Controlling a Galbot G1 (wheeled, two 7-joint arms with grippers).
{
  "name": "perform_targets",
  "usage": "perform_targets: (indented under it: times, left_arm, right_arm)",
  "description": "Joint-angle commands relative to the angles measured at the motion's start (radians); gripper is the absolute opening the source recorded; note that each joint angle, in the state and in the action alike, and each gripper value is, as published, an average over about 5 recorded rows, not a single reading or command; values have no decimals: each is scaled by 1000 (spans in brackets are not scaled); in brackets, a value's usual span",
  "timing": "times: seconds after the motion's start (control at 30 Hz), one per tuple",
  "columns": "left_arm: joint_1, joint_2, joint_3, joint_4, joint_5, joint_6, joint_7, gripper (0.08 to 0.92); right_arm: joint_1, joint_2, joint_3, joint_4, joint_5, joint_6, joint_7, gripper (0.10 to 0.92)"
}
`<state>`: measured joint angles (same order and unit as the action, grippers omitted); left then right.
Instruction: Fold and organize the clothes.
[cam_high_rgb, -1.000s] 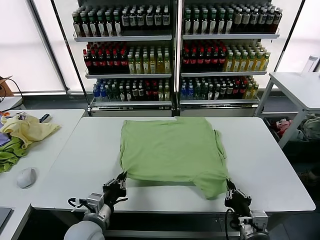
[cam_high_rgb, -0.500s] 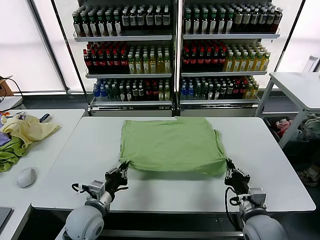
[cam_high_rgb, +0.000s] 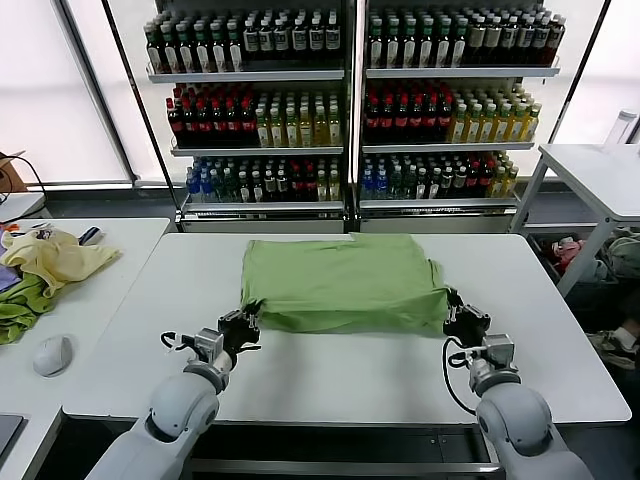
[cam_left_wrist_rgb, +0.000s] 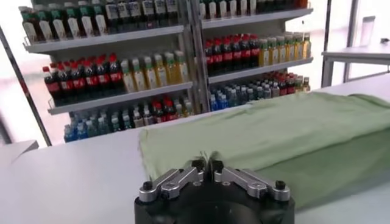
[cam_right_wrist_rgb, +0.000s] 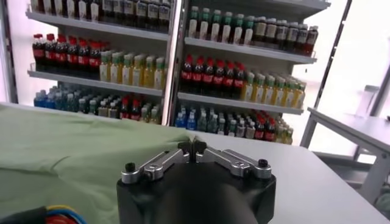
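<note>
The light green polo shirt lies on the white table, its near edge lifted and folded back over itself. My left gripper is shut on the shirt's near left corner. My right gripper is shut on the near right corner. In the left wrist view the shut jaws of the left gripper pinch the green cloth. In the right wrist view the right gripper is shut at the edge of the shirt. The printed graphic and collar are hidden.
A side table on the left holds a pale yellow cloth, a darker green cloth and a grey mouse. Shelves of bottles stand behind the table. Another white table stands at the right.
Both grippers have moved away from me over the table, carrying the shirt's near edge up and toward the far edge. The visible shirt area has become shorter.
</note>
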<state>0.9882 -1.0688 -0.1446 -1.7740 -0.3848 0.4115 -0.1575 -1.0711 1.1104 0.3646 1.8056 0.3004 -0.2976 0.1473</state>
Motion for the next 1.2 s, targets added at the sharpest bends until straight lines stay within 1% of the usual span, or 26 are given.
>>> perform_targets:
  times: [0.03,0.3,0.37,0.43,0.57,0.7,0.77,0.87,1.0,1.13,1.2]
  left_arm:
    - [-99,-6,61,132,70,3,-10,130]
    - [-125,-29,72,177,79,1,-15,134]
    - [-128,-36,71,180,81,0,-17,144]
    - [-126,-40,69,180,85,0,-20,178]
    - [-98,-44,54,150,96,3,-33,283]
    - [-43,-38,30,91,114,7,-43,396]
    - [-19,-33,18,70,118,10,-49,456]
    - [16,-28,3,54,111,18,-56,543]
    - [39,-27,-4,49,87,30,-58,655]
    - [21,-46,2,63,72,45,-57,769]
    - [-2,-60,9,81,66,55,-56,801]
  right_arm:
    - [115,7,-59,-118,-41,10,-3,125]
    - [162,45,-101,-189,-90,16,-7,125]
    - [167,51,-106,-202,-105,12,-8,128]
    - [169,56,-109,-211,-119,5,-13,150]
    - [149,60,-105,-200,-132,10,-23,250]
    - [97,58,-80,-140,-125,56,-15,371]
    - [68,51,-62,-104,-118,50,-15,422]
    - [22,36,-32,-68,-87,10,-10,509]
    - [-28,20,4,-59,-21,-61,17,630]
    - [-44,21,20,-84,36,-129,42,742]
    - [-35,29,16,-101,61,-157,51,786]
